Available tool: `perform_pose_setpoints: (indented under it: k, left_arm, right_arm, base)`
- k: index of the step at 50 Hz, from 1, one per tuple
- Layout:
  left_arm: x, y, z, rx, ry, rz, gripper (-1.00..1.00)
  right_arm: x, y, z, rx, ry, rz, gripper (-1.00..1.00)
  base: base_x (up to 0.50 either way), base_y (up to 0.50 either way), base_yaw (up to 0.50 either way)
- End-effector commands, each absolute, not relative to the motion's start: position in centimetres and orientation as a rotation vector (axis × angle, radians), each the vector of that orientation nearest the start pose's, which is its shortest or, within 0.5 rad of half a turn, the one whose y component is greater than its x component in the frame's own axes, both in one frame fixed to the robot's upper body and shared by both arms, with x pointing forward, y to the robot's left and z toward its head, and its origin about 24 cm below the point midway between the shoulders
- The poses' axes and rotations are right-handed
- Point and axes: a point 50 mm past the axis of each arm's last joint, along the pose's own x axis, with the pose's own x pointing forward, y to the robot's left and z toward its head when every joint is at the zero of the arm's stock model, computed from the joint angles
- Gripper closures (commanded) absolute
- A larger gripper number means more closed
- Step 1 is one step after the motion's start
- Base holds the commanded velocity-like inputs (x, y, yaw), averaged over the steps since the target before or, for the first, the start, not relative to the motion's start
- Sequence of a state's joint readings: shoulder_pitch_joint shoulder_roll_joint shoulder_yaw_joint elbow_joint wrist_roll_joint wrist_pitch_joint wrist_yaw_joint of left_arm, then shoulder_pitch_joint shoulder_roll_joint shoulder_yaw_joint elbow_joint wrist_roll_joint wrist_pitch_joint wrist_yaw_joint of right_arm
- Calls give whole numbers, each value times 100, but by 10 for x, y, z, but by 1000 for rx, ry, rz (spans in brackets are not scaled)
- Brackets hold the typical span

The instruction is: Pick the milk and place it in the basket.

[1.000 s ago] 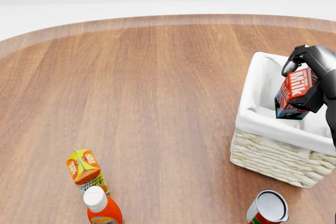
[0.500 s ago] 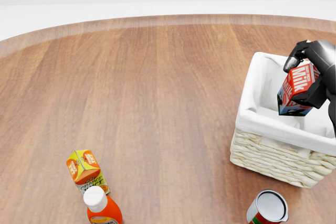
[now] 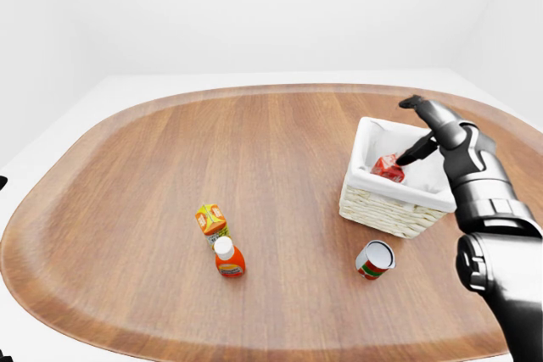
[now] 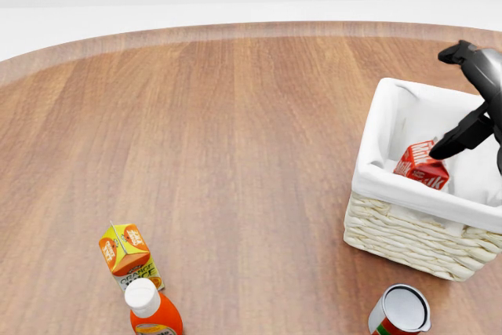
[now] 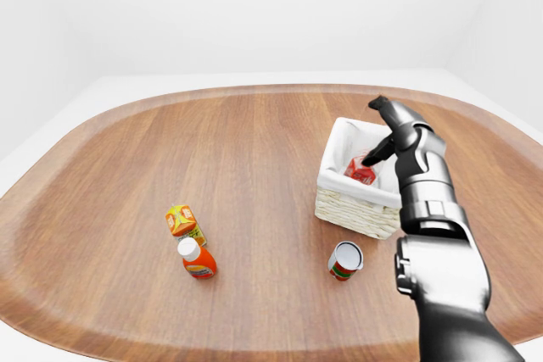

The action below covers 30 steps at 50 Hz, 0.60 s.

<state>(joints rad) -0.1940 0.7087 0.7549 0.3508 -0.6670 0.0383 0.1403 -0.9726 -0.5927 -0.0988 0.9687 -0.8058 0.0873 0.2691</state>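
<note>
Milk (image 4: 422,165): lying tilted inside basket (image 4: 408,229), just under right hand (image 4: 474,92), fingers spreading empty; hand is best lifting straight up, clearing the rim.

milk carton (image 4: 421,165) | partial "ilk" lettering | other labels unreadable

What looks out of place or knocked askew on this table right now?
Only the milk carton: it lies tipped on its side inside the basket, below the open right hand. The other items stand upright.
</note>
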Motion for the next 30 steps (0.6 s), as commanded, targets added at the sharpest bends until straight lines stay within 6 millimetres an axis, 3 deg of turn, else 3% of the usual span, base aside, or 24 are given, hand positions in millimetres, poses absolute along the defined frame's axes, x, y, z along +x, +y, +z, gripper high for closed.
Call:
perform_pose_setpoints:
  k: [1, 30]
  left_arm:
    - [203, 440, 165, -212, -342, 861, -100]
    - [203, 440, 165, -209, -340, 860, -100]
  right_arm:
    - [387, -300, 190, -1113, 263, -166, -100]
    - [374, -306, 230, -1253, 247, -128, -100]
  base:
    - [0, 0, 0]
    - [0, 0, 0]
